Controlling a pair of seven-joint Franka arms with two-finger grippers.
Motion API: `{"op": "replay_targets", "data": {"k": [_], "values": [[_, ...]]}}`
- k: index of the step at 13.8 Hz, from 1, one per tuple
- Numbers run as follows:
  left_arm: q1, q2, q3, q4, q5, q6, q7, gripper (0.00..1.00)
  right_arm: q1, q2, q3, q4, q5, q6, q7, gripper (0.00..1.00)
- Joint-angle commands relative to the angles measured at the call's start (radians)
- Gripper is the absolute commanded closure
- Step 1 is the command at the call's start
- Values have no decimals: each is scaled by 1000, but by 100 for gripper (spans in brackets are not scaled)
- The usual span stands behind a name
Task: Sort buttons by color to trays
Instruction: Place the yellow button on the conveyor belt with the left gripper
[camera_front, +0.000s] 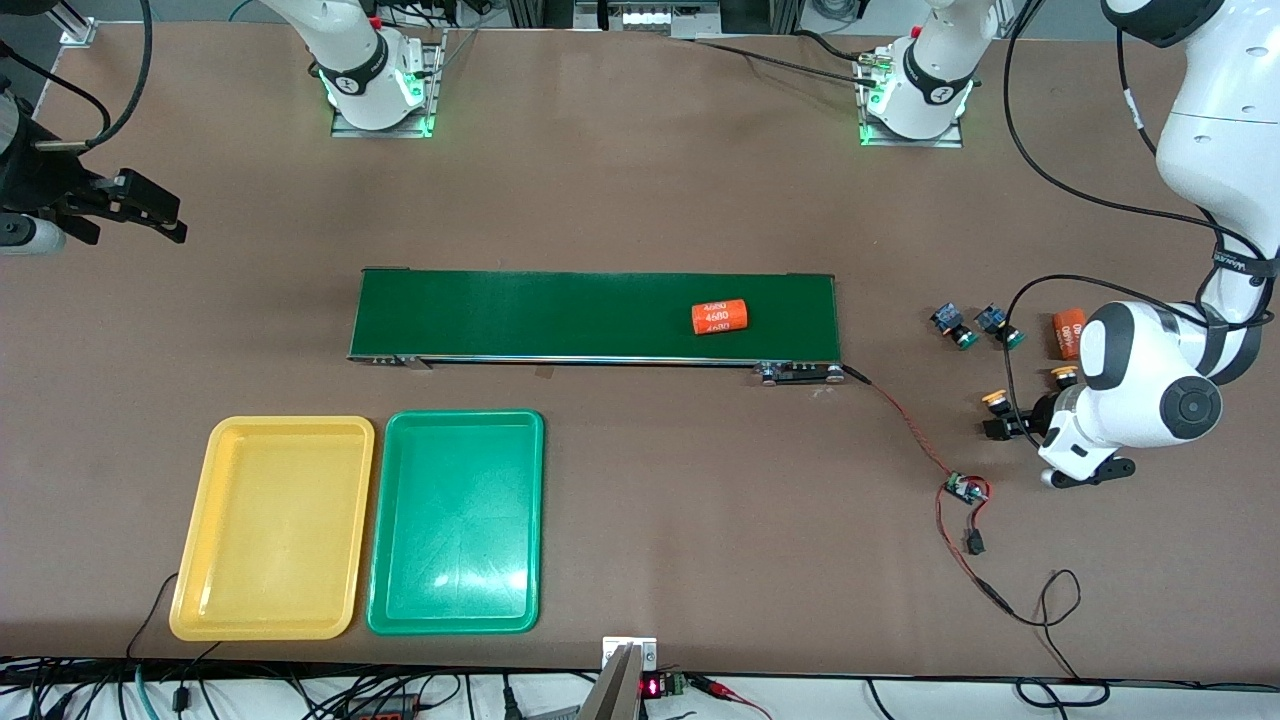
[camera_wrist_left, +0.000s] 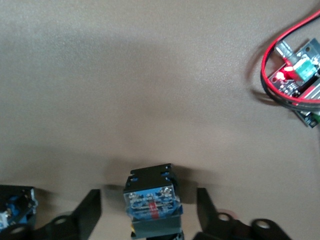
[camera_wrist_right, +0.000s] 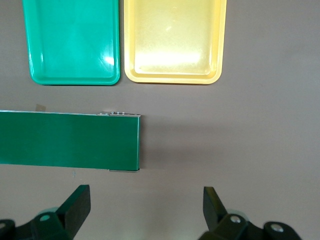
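Left gripper sits low at the left arm's end of the table, around a yellow-capped push-button switch with a black-and-blue body. Left wrist view shows what the front view hides: black fingers stand apart on either side of that switch's body, gaps visible on both sides, not clamped on it. A second yellow-capped switch lies just beside the white wrist, partly covered in the front view; the left wrist view catches only the edge of another black-and-blue body at the frame border.

Two green-capped switches lie side by side, farther from the front camera than the yellow ones, seen in the front view only. An orange cylinder marked 4680 lies beside them, right next to the arm. A second orange 4680 cylinder rests on the long dark green conveyor belt.

Small circuit board on red wire lies near the left gripper, nearer the front camera; its red light shows in the left wrist view only.

Right gripper waits in the air at the right arm's end, fingers wide apart, holding nothing. Right wrist view looks down on the belt end, the shallow yellow plastic tray and the green plastic tray. Front view has both trays side by side, nearer the camera than the belt, no buttons in them.
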Motion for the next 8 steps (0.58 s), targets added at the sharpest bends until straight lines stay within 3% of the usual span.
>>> {"op": "replay_targets", "data": {"k": [1, 3, 8], "values": [[-4, -22, -22, -11, 28, -14, -89, 74, -6, 10, 2, 21, -4, -9, 0, 0], [-10, -40, -31, 0, 29, -69, -77, 84, -6, 10, 2, 20, -4, -9, 0, 0], [32, -115, -224, 3, 22, -252, -60, 85, -7, 10, 0, 21, -4, -7, 1, 0]]}}
